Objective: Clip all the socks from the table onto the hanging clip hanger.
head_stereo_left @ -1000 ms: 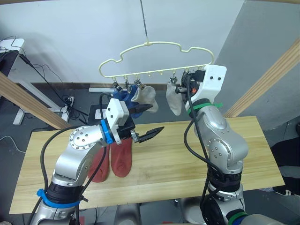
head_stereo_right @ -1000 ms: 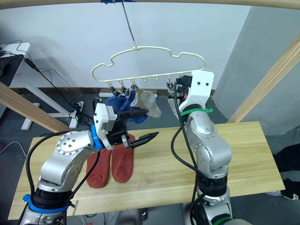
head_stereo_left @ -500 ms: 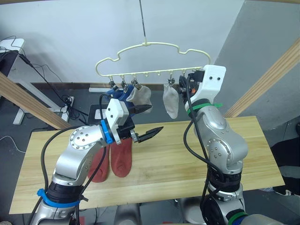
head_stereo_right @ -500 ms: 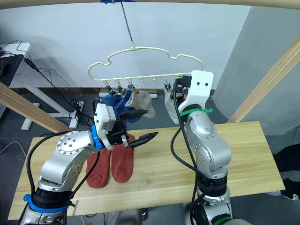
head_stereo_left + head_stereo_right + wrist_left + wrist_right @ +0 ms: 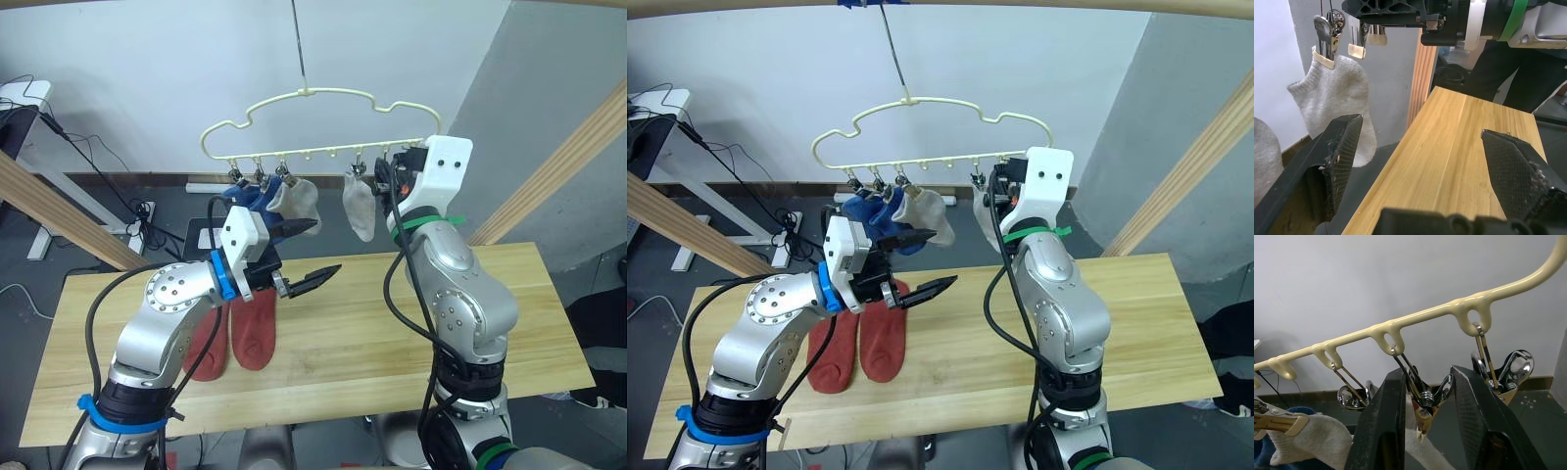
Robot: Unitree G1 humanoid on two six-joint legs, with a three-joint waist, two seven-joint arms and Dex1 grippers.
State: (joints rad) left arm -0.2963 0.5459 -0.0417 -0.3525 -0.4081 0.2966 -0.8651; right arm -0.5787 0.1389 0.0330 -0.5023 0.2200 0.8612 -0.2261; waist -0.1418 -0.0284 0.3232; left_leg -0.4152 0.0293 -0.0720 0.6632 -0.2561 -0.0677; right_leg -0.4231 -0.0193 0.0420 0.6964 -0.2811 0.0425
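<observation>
- A long table (image 5: 392,343) of light wooden planks with visible grain ran across the scene, seen from above.
- On its left part, two rust-red ankle socks (image 5: 253,331) of soft fabric lay flat side by side, touching each other.
- Above them, the left gripper (image 5: 306,253) hovered over the table with its two black fingers spread wide apart and nothing between them.
- Above the table's far edge, a thin pale-yellow cloud-shaped wire clip hanger (image 5: 318,125) hung by its long hook, with small metal clips along its bottom bar.
- At the left end of the bar, two blue socks (image 5: 247,200) hung bunched together from clips.
- Just to their right, a light grey sock (image 5: 298,201) hung from the next clip, touching the blue ones.
- Further right, past some bare loops, a second light grey sock (image 5: 359,208) hung from its own clip.
- The right gripper (image 5: 1424,396) was raised to the bar, its two black fingers close on either side of the empty metal clip (image 5: 1426,392) just to the right of that sock's clip; whether they pressed on the clip could not be told.
</observation>
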